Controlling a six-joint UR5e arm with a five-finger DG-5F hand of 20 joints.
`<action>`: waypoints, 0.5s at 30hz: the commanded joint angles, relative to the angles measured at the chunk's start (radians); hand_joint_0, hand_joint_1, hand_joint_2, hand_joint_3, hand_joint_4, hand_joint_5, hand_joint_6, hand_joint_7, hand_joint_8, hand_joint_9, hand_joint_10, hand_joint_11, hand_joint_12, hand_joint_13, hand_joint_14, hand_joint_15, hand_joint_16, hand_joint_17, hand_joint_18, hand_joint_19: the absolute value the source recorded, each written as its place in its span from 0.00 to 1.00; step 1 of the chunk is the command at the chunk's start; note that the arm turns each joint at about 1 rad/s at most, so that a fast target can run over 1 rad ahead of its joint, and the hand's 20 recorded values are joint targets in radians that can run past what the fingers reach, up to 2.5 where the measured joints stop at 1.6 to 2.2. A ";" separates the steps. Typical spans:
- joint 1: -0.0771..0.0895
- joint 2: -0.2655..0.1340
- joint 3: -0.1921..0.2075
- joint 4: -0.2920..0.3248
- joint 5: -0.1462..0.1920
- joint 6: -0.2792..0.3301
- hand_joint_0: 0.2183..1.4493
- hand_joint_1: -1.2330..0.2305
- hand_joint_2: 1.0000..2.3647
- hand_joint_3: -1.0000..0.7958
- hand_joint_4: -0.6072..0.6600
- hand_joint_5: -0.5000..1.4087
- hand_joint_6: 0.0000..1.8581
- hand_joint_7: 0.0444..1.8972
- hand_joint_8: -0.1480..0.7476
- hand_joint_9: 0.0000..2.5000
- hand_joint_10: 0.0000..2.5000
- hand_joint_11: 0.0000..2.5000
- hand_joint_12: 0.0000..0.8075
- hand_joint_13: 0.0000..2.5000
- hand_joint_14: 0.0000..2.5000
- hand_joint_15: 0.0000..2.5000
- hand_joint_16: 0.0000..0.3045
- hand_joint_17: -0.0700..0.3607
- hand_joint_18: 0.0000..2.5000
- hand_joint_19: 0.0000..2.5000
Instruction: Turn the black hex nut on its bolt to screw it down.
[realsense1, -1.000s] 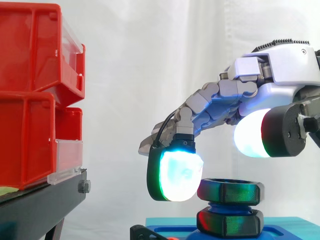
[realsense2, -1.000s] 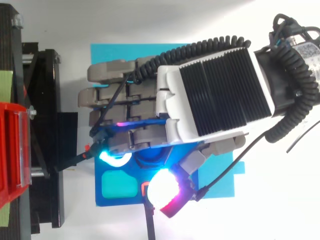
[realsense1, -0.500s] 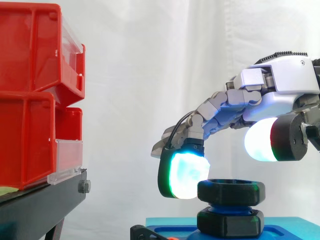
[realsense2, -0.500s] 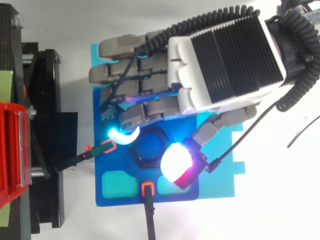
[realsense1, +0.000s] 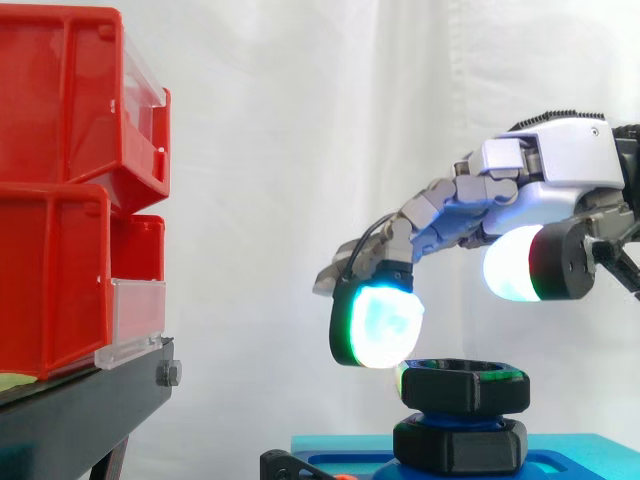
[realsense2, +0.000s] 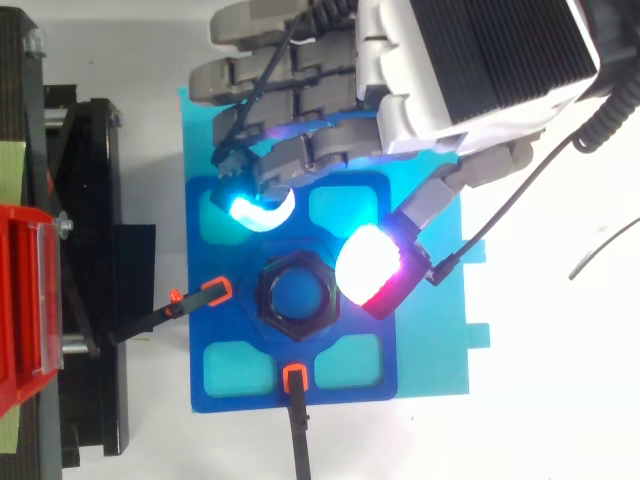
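1. Since the earlier frames, the hand (realsense1: 540, 170) has drawn back sideways from the black hex nut (realsense1: 463, 387); in the top view it now lies toward the upper edge.
2. Left side: stacked red bins (realsense1: 60, 180) rest on a black stand (realsense1: 80, 410).
3. Background: a white curtain (realsense1: 300, 120) hangs behind the work.
4. Surface: a white table (realsense2: 560, 400) carries a cyan sheet (realsense2: 440, 340), and a dark blue fixture plate (realsense2: 230, 325) lies on it.
5. Two black rods with orange ends (realsense2: 215, 292) point at the nut from the left and from below in the top view.
6. Task part: the black hex nut sits at the plate's centre on a blue bolt (realsense2: 296, 298), above a second black hex piece (realsense1: 460, 443).
7. Hand state: open, fingers extended, holding nothing. The cyan-green fingertip pad (realsense1: 378, 325) hangs up and left of the nut, apart from it. The white thumb pad (realsense2: 368, 268) sits higher, near the nut's right edge.
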 joint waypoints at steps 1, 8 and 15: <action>0.008 0.001 0.003 0.030 0.005 0.006 0.24 0.61 0.00 0.28 0.69 0.15 0.38 0.35 0.46 0.19 0.00 0.12 0.20 0.15 0.00 0.00 0.06 0.26 0.06 0.04; 0.048 0.001 0.003 0.084 0.062 0.006 0.24 0.61 0.00 0.28 0.68 0.15 0.36 0.38 0.46 0.19 0.00 0.12 0.20 0.14 0.00 0.00 0.06 0.26 0.05 0.04; 0.113 0.000 0.002 0.068 0.140 0.006 0.24 0.59 0.00 0.28 0.67 0.15 0.34 0.42 0.46 0.20 0.00 0.12 0.21 0.14 0.00 0.00 0.06 0.26 0.04 0.05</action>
